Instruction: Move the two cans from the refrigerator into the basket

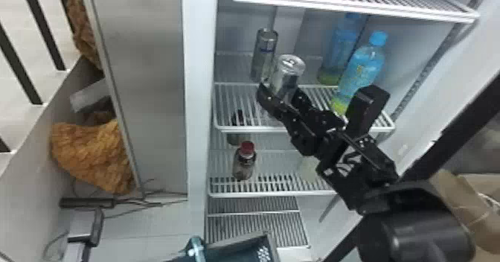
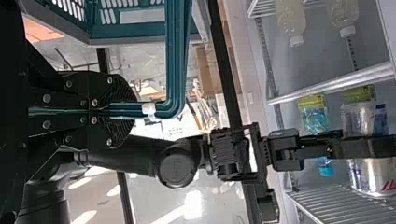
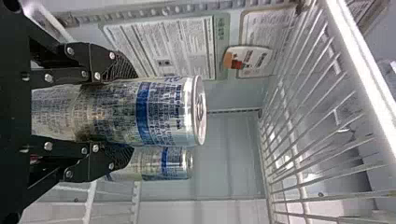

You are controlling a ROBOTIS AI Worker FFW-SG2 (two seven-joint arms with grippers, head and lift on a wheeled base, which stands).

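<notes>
Can (image 1: 287, 73) upright, top up, gripped in part-open right pincer (image 1: 281, 92); left pincer (image 2: 127, 110) closed on basket handle (image 2: 175, 56).

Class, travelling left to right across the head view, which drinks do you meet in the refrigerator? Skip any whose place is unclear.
Red-capped bottle on a lower shelf → standing can farther back → silver can held in the right gripper → nearer blue-capped bottle.

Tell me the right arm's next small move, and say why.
Probably ease the near can up and toward the front edge of the shelf: the right gripper has it pinched from both sides, and the other can stands close behind, so drawing forward should avoid a knock.
</notes>
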